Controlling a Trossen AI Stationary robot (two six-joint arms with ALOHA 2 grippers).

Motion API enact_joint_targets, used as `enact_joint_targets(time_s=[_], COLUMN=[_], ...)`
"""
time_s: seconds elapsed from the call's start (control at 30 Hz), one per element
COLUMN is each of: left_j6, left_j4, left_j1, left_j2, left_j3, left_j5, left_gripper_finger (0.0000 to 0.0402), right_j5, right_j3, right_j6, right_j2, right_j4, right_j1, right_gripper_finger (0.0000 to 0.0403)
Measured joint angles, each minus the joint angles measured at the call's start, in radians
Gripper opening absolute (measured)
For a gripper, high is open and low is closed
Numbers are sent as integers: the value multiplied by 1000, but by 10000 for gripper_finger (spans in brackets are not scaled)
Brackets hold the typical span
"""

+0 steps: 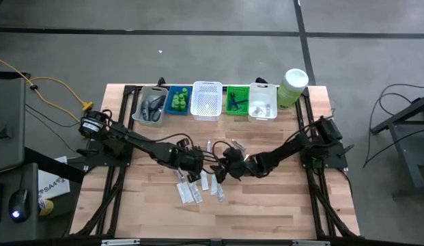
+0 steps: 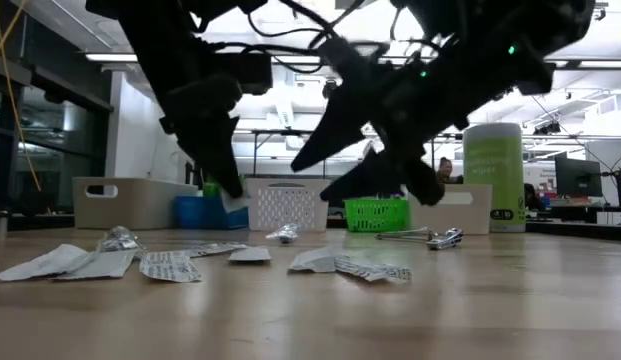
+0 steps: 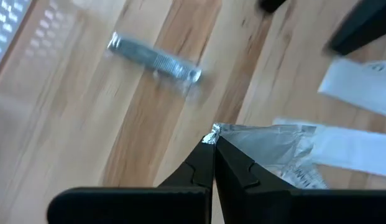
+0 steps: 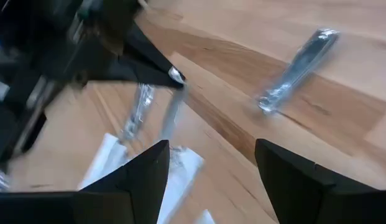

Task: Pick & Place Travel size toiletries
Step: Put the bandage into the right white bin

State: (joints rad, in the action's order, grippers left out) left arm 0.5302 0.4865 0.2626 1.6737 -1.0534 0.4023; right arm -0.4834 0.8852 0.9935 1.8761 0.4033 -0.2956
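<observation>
Travel size toiletries lie loose on the wooden table: flat white sachets, a silvery tube and another tube. My left gripper is at the table's middle, shut on a silvery sachet. My right gripper hovers open just to its right, with nothing between its fingers. In the high view the two grippers, left and right, stand close together. My left gripper pinches one crumpled corner of the silvery sachet between its two fingertips, only at their free ends. The fingers slant down from the table's left. The sachet hangs beside and below the fingertips. In the low view it is clear of the table.
Along the far edge stands a row of baskets: clear, blue, white, green and another clear one. A pale-green canister stands at their right. Several sachets lie toward the near side.
</observation>
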Motion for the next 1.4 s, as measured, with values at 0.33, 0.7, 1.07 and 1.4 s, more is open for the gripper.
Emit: enact_joint_targets(time_s=[0.33, 0.7, 1.07, 1.4], left_j6=[-36, -74, -81, -95], left_j4=[-58, -142, -153, -206], left_j1=[0, -1, -1, -1], left_j2=[-1, -1, -2, -2], left_j3=[0, -1, -1, -1], left_j5=[11, 27, 25, -6], left_gripper_finger=[0, 0, 0, 0], right_j5=[105, 117, 127, 167], right_j3=[2, 2, 2, 2], right_j6=[-2, -58, -82, -104], right_j2=[92, 96, 96, 96], right_j4=[171, 229, 222, 223], right_j1=[37, 41, 42, 42], right_gripper_finger=[231, 231, 168, 53])
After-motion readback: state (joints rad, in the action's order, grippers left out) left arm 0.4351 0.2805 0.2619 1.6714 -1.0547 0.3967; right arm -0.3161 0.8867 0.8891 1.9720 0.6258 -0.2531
